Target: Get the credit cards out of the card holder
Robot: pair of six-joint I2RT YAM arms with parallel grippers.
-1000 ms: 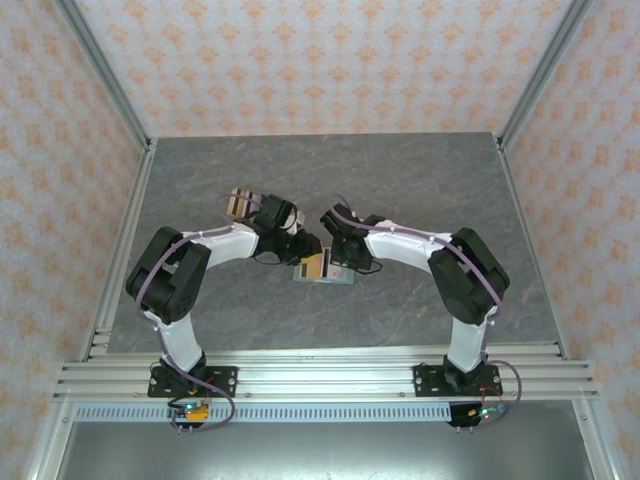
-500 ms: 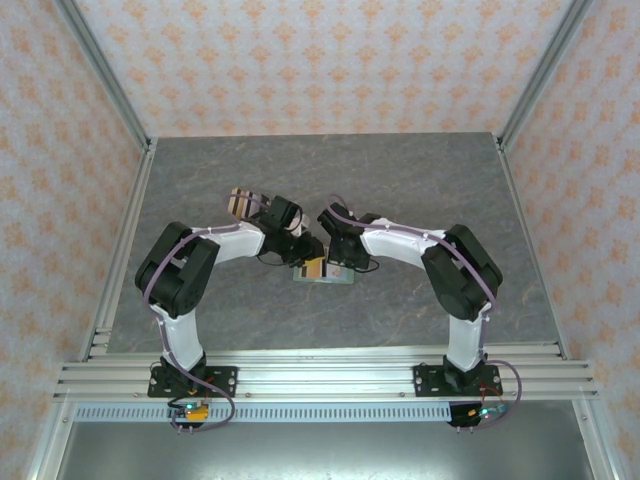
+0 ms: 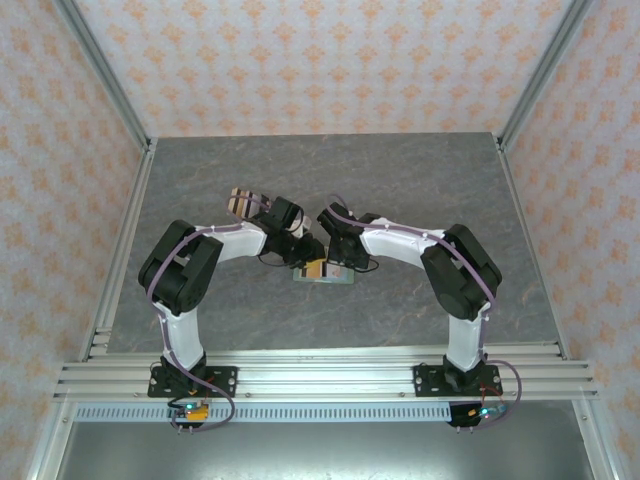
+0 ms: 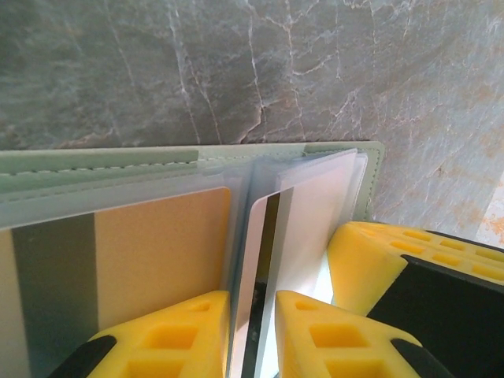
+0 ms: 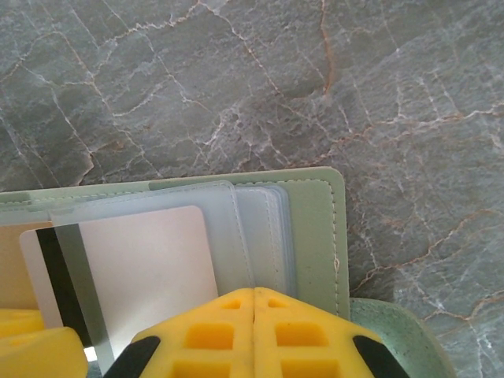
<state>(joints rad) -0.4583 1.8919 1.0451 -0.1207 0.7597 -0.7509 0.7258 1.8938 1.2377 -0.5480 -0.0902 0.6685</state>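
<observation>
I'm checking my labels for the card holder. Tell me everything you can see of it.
The card holder is a sage-green bifold with stitched edges, lying open and flat on the grey stone-look table. Inside, clear plastic sleeves hold a tan-orange card and a pale striped card. The shut right gripper appears to rest on it; the left gripper straddles one raised sleeve.

A: What closes the space in?
B: Walls (image 3: 320, 60) on three sides, papered pale with orange floral motifs. Silver aluminium posts (image 3: 104, 70) slant up the back corners.
A: And the surface?
B: A grey marbled tabletop (image 3: 400, 180) with pale and rusty veins, evenly lit. Ribbed aluminium rails (image 3: 320, 378) cross its near edge.
</observation>
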